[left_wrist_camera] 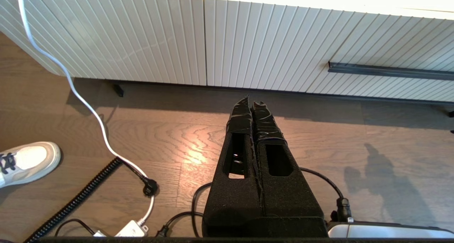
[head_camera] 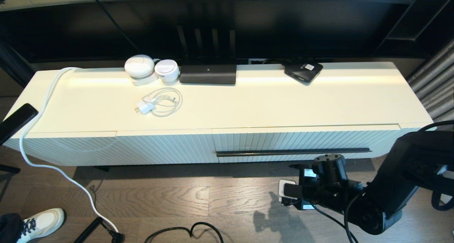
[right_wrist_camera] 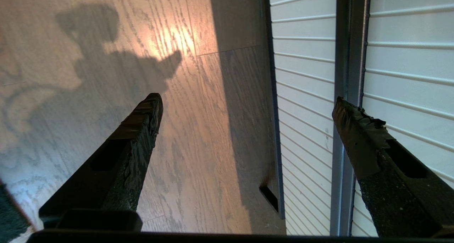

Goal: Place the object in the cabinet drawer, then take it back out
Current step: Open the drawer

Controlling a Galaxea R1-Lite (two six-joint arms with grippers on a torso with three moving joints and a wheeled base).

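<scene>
Two steps remain, none visibly done: cabinet drawer (head_camera: 305, 140) sits closed, its black bar handle (head_camera: 293, 152) untouched. Umbrella not in view anywhere, so whether it lies inside cannot be told. Right gripper (right_wrist_camera: 244, 129) hangs low just before the handle, fingers spread wide, grasping nothing. Left gripper (left_wrist_camera: 252, 104) idles near the ribbed front, fingers pressed together, empty.

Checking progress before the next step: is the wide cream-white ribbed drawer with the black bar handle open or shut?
Shut. The cream-white ribbed drawer front sits flush with the neighbouring ribbed panel; no interior shows.
</scene>
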